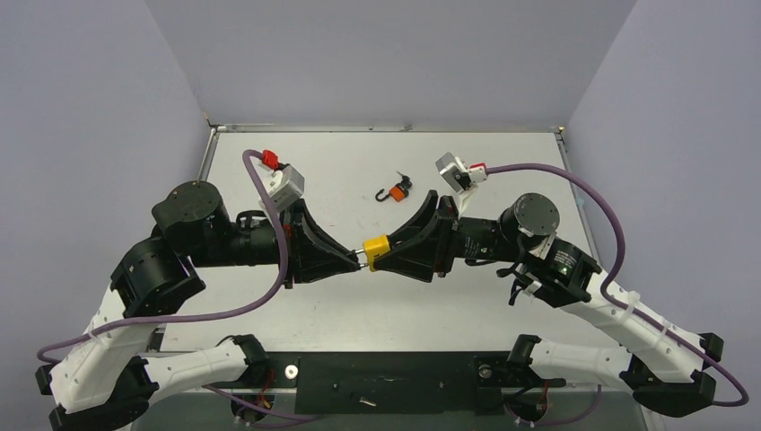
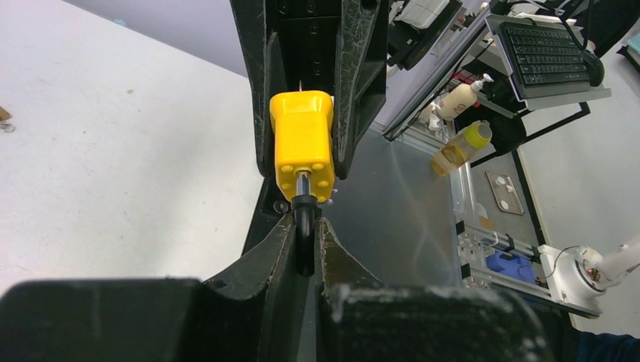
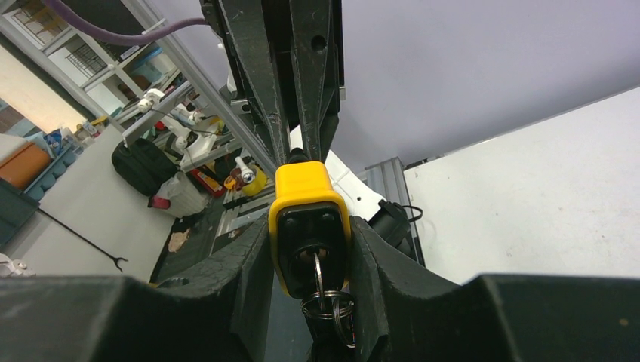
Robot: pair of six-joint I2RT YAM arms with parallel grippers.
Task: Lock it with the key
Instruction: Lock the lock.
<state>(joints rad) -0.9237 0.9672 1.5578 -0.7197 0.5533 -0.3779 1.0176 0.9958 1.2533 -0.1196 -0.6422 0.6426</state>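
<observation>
A yellow padlock (image 1: pixel 376 249) hangs above the table middle, between both grippers. My right gripper (image 1: pixel 388 252) is shut on its body from the right. In the right wrist view the padlock's (image 3: pixel 310 219) black underside faces the camera between the fingers. A silver key (image 3: pixel 317 273) sits in its keyhole, with key rings (image 3: pixel 334 309) hanging below. My left gripper (image 1: pixel 353 259) comes from the left. In the left wrist view it (image 2: pixel 304 230) is shut on the padlock's black shackle (image 2: pixel 304 240), which sticks out of the yellow body (image 2: pixel 302 139).
A small orange padlock with a black hook (image 1: pixel 396 190) lies on the white table (image 1: pixel 502 171) behind the grippers. Purple cables (image 1: pixel 574 184) loop over both arms. Grey walls enclose the table at the back and sides.
</observation>
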